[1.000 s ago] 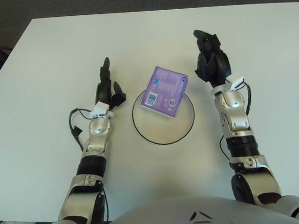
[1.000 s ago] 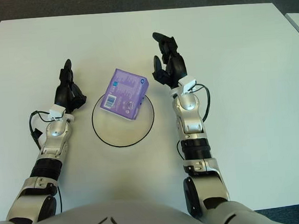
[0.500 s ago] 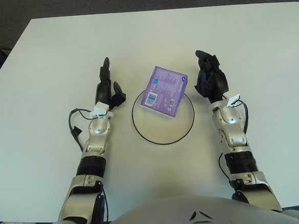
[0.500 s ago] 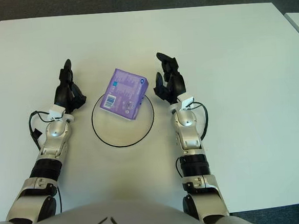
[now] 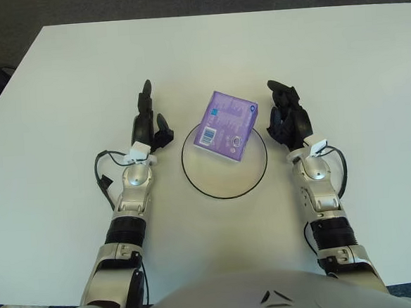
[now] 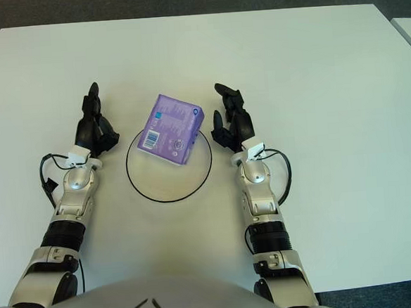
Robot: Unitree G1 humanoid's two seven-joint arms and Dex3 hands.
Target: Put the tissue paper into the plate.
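A purple tissue pack point(image 5: 225, 125) lies in the white plate with a black rim point(image 5: 215, 192), over its far part, with its far corner reaching past the rim. My right hand point(image 5: 288, 117) shows just right of the plate, fingers spread and holding nothing, a small gap away from the pack. My left hand point(image 5: 149, 123) shows left of the plate, fingers extended and empty.
The white table point(image 5: 79, 64) spreads around the plate. A dark floor lies beyond its far edge point(image 5: 217, 14). A black cable point(image 5: 105, 176) loops beside my left forearm.
My right hand has pulled back toward me and lowered beside the plate. The tissue pack, the plate and my left hand have stayed where they were.
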